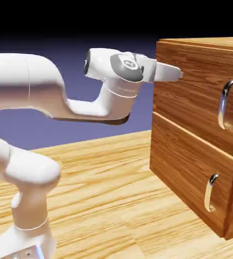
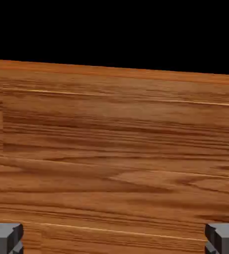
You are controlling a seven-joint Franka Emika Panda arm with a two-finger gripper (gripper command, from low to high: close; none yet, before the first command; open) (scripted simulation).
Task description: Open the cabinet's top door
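The cabinet (image 1: 189,152) of reddish-brown wood stands at the exterior view's right. Its top door (image 1: 194,101) is the taller upper panel and sits flush, with a long curved silver handle (image 1: 224,103) near its right side. My gripper (image 1: 179,74) points at the door's upper left edge, well to the left of that handle. In the hand view, wood grain of the cabinet (image 2: 114,149) fills most of the picture, below a black background. The gripper (image 2: 114,240) is open, its grey fingertips (image 2: 4,238) far apart with nothing between them.
Below the top door is the shorter panel (image 1: 189,177) with a smaller silver handle (image 1: 211,192). The cabinet rests on a light wooden table (image 1: 103,192). My arm's base (image 1: 25,232) rises at the lower left.
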